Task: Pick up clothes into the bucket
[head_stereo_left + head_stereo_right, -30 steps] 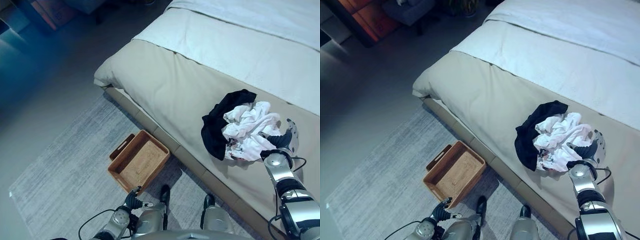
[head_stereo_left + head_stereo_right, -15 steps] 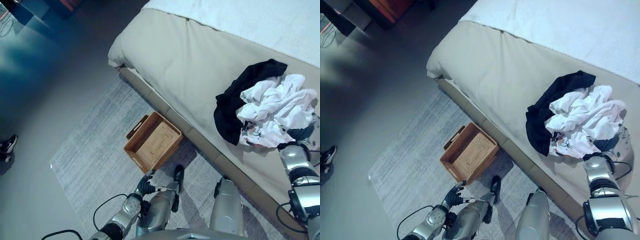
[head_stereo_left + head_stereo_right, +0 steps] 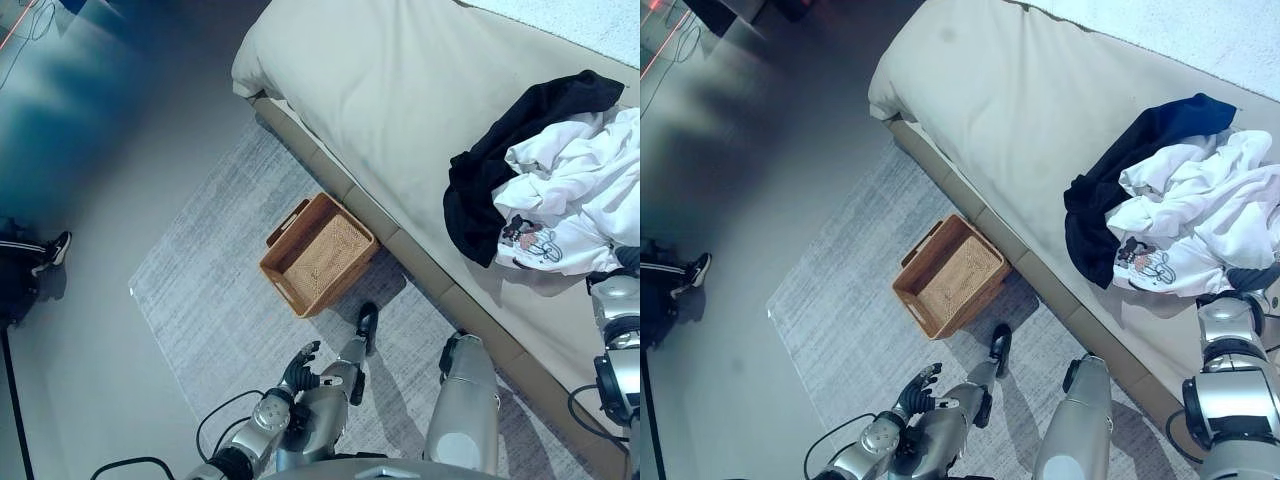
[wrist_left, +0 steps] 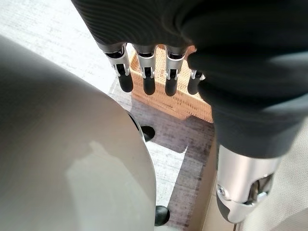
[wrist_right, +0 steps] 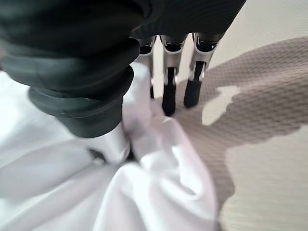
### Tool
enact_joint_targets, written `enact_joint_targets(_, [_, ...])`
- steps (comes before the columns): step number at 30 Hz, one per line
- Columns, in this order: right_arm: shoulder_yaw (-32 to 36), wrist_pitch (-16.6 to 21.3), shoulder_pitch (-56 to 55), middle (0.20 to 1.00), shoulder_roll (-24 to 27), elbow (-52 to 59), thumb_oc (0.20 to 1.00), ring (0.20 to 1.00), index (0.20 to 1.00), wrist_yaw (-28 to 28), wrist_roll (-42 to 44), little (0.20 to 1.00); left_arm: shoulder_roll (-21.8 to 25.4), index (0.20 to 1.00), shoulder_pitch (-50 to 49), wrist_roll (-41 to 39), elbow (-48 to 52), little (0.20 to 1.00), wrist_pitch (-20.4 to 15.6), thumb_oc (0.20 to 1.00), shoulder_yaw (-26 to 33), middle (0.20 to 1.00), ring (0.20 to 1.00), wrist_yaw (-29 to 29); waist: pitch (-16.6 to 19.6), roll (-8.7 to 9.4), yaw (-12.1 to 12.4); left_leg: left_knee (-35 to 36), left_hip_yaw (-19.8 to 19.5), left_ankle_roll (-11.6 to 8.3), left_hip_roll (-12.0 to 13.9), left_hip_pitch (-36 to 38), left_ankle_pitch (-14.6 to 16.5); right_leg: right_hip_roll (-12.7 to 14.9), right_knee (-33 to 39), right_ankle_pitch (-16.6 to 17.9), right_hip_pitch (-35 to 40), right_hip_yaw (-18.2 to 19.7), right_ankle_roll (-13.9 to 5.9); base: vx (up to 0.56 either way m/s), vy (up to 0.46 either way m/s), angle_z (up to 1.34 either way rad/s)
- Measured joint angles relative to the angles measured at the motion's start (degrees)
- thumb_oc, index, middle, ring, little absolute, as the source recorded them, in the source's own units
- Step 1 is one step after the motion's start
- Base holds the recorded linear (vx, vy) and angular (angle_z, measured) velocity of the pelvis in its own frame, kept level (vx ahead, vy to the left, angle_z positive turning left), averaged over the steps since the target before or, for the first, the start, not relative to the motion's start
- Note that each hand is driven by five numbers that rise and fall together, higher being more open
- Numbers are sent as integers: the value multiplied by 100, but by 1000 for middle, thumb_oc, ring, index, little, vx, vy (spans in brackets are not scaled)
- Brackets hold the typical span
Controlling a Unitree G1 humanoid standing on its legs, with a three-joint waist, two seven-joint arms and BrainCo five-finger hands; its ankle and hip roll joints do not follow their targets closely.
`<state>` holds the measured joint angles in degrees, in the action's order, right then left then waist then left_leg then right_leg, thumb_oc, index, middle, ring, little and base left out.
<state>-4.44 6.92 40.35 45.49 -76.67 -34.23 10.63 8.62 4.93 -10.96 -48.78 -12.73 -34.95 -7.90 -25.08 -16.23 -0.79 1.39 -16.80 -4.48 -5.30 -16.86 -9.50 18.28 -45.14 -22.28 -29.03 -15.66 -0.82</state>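
Observation:
A heap of clothes lies on the bed: a white garment (image 3: 575, 195) with a small print, and a black garment (image 3: 500, 160) along its left side. My right hand (image 3: 1255, 277) rests at the heap's near right edge. Its fingers (image 5: 168, 91) are straight, their tips at the beige cover beside the white cloth (image 5: 159, 183), and its thumb presses into the folds. A woven brown basket (image 3: 288, 292) stands empty on the rug beside the bed. My left hand (image 3: 298, 366) hangs open low in front of the basket (image 4: 183, 101), holding nothing.
The bed (image 3: 400, 90) has a beige cover, and its edge runs diagonally past the basket. A grey rug (image 3: 210, 300) lies under the basket on a dark floor. A person's shoe (image 3: 55, 248) shows at the far left.
The camera has swung, shifting the whole scene up and to the right. My right hand stays at the white garment's edge and my left hand stays low. A person's shoe has come into view.

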Motion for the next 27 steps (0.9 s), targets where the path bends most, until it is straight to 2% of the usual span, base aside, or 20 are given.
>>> enact_joint_targets(6, [-28, 2, 12, 200, -55, 227, 200, 200, 200, 32, 156, 200, -94, 1000, 123, -2, -44, 1000, -18, 1000, 18, 1000, 1000, -5, -48, 66, -13, -43, -63, -1, 20, 13, -10, -24, 180, 158, 130, -73, 17, -27, 89, -1])
enact_joint_targets(9, [-159, 11, 91, 200, -187, 687, 200, 200, 200, 42, 174, 200, -74, 1000, 309, -1, -173, 1000, -18, 1000, 51, 1000, 1000, -11, -143, 199, -64, -113, 58, -25, 157, 73, 8, -234, 608, 387, 357, -48, -24, 33, 65, -27])
enact_joint_targets(11, [-271, 3, 198, 200, -198, 1113, 200, 200, 200, 90, 164, 200, -75, 1000, 347, -5, -205, 1000, -21, 1000, 306, 1000, 1000, -24, -184, 347, -174, -112, 118, -25, 220, 177, 9, -370, 930, 578, 556, 4, -68, 50, 59, -30])
enact_joint_targets(12, [-305, 25, 293, 200, -208, 1287, 200, 200, 200, 120, 123, 200, -40, 1000, 371, -6, -299, 1000, -27, 1000, 446, 1000, 1000, -58, -134, 507, -158, -112, 247, -24, 254, 234, 11, -442, 1112, 659, 621, 113, -102, 52, 52, -44])
enact_joint_targets(13, [-304, 26, 359, 200, -208, 1335, 200, 200, 200, 130, 123, 200, -21, 1000, 378, -8, -343, 1000, -29, 1000, 509, 1000, 1000, -67, -110, 562, -136, -111, 285, -24, 265, 248, 11, -502, 1185, 696, 651, 165, -133, 71, 60, -48])
enact_joint_targets(14, [-297, 24, 462, 200, -191, 1411, 200, 200, 200, 140, 126, 200, 61, 1000, 421, -6, -424, 1000, -36, 1000, 563, 1000, 1000, -80, -49, 717, -209, -103, 401, -13, 295, 297, 35, -578, 1383, 796, 722, 274, -192, 74, 52, -36])
enact_joint_targets(16, [-297, 38, 497, 200, -203, 1739, 200, 200, 200, 150, 120, 200, 126, 1000, 405, -8, -546, 1000, -22, 1000, 743, 1000, 1000, -97, 12, 805, -145, -109, 499, 2, 357, 360, 58, -679, 1654, 949, 863, 314, -250, 73, 41, -43])
enact_joint_targets(17, [-254, 114, 478, 200, -229, 1885, 200, 200, 200, 157, 138, 200, 248, 1000, 412, -5, -688, 1000, -27, 1000, 861, 1000, 1000, -106, 137, 975, -182, -96, 630, 39, 400, 456, 114, -764, 1861, 1042, 961, 451, -263, 76, 54, -49])
enact_joint_targets(19, [-85, 150, 445, 200, -318, 2013, 200, 200, 200, 155, 147, 200, 320, 1000, 371, -10, -873, 1000, -19, 1000, 1049, 1000, 1000, -128, 263, 1100, -130, -102, 762, 84, 432, 558, 155, -831, 2092, 1168, 1106, 558, -299, 62, 60, -41])
enact_joint_targets(23, [217, 243, 194, 200, -377, 2474, 200, 200, 200, 147, 356, 200, 460, 1000, 183, 3, -1096, 1000, 13, 1000, 1364, 1000, 1000, -120, 655, 1298, -295, -51, 1047, 178, 471, 767, 266, -943, 2680, 1466, 1419, 762, -389, 75, 56, -33])
enact_joint_targets(27, [273, 320, 181, 200, -390, 2632, 200, 200, 200, 116, 391, 200, 526, 1000, -29, 7, -1113, 1000, 37, 1000, 1411, 1000, 1000, -126, 905, 1365, -294, 10, 1373, 260, 519, 1018, 349, -1065, 3339, 1836, 1769, 1022, -472, 70, 64, -48])
